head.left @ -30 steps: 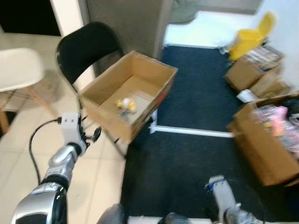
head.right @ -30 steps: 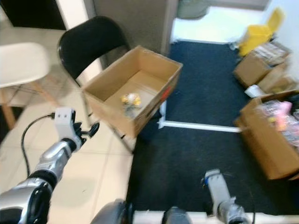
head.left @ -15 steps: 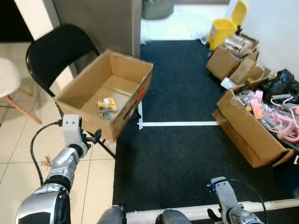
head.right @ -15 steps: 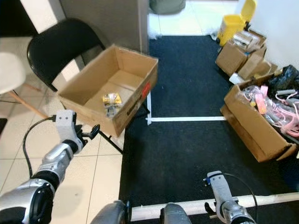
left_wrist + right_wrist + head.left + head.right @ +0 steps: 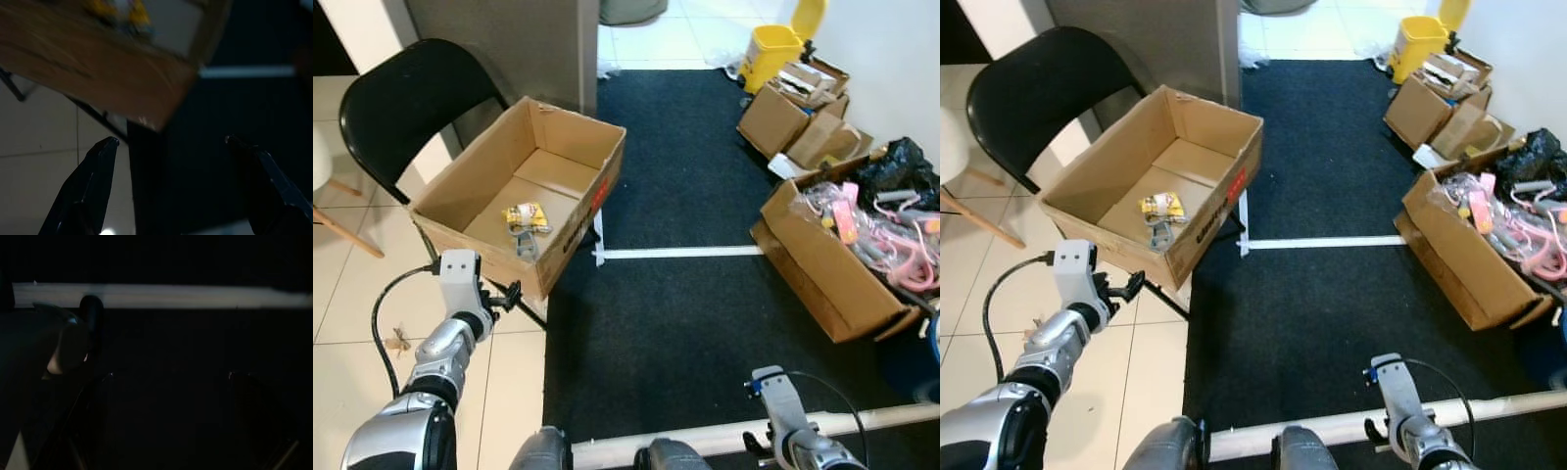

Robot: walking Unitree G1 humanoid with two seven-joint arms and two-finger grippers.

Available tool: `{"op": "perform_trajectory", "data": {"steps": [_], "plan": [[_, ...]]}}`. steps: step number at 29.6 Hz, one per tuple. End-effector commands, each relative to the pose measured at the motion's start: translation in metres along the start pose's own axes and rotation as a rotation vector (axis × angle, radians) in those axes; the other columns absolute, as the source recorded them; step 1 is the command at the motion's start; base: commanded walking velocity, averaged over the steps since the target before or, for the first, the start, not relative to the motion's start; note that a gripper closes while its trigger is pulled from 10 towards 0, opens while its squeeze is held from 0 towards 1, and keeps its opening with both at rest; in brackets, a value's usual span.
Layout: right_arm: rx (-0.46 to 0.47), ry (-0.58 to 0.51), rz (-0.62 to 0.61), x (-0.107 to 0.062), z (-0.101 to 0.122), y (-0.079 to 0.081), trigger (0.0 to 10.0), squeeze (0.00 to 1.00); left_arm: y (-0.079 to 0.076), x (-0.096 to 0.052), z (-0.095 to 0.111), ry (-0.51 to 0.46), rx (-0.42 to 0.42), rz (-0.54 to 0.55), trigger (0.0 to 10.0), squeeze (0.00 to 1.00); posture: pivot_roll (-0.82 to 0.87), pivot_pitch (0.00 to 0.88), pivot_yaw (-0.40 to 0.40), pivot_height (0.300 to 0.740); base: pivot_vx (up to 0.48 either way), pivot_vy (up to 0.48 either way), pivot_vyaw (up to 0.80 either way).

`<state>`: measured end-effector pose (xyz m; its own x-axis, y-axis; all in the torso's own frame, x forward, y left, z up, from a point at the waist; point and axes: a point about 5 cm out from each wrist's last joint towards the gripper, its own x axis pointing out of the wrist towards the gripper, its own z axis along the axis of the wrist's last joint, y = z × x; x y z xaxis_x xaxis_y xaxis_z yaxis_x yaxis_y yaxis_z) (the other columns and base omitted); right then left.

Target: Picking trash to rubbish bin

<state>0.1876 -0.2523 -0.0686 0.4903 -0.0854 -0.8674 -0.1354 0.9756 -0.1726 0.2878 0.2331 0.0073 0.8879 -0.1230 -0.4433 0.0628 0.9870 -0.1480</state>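
Your left arm is raised and bent at the elbow, forearm pointing forward, and the left gripper (image 5: 512, 291) hangs over the cream floor tiles (image 5: 352, 284) just short of the near corner of the open brown cardboard box (image 5: 570, 147). From the wrist camera you can see both black fingers (image 5: 88, 186) spread wide apart, nothing between them, with the box's near wall and corner just beyond the tips. That box sits on the seat of the black folding chair (image 5: 406, 98), whose backrest rises behind it. Inside on the box floor lies the trash, a crumpled yellow and white wrapper (image 5: 521, 216), with a smaller greyish scrap touching it that is too small to identify.

Your right arm is low at the bottom edge, only the wrist and cable showing above the black carpet (image 5: 685, 294). The right gripper (image 5: 166, 382) is in deep shade on its wrist camera; you can just make out two faint fingers standing apart, empty, with a pale bar crossing beyond them.

A white tape line (image 5: 680, 253) crosses the carpet. To your right a second open cardboard box full of pink and white plastic items (image 5: 842, 259) is partly cut off by the frame edge. Further back stand smaller cardboard boxes (image 5: 773, 117) and a yellow plastic bin (image 5: 773, 49), its top cut off
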Motion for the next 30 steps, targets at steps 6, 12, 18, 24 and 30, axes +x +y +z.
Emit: {"op": "perform_trajectory", "data": {"steps": [6, 12, 18, 24, 30], "plan": [[0.021, 0.049, 0.001, -0.001, -0.015, 0.003, 10.0, 0.00, 0.008, -0.019, -0.049, 0.197, 0.001, 0.065, 10.0, 0.00, 0.02, 0.128, -0.009, 0.740, 0.000, 0.000, -0.80], [0.023, 0.050, 0.002, -0.001, -0.015, 0.003, 10.0, 0.00, 0.015, -0.047, -0.096, 0.369, -0.012, 0.116, 10.0, 0.00, 0.02, 0.127, -0.006, 0.740, 0.000, 0.000, -0.79], [0.025, 0.051, 0.000, -0.001, -0.016, 0.004, 10.0, 0.00, 0.013, -0.075, -0.136, 0.557, 0.048, 0.100, 10.0, 0.00, 0.03, 0.122, 0.001, 0.740, 0.000, 0.000, -0.79], [0.024, 0.055, -0.001, -0.001, -0.016, 0.004, 10.0, 0.00, 0.010, -0.097, -0.162, 0.662, 0.071, 0.080, 10.0, 0.00, 0.03, 0.121, 0.003, 0.740, 0.000, 0.000, -0.79], [0.019, 0.058, 0.000, -0.001, -0.017, 0.004, 10.0, 0.00, 0.009, -0.100, -0.165, 0.671, 0.090, 0.065, 10.0, 0.00, 0.03, 0.125, 0.000, 0.740, 0.000, 0.000, -0.79]]}}
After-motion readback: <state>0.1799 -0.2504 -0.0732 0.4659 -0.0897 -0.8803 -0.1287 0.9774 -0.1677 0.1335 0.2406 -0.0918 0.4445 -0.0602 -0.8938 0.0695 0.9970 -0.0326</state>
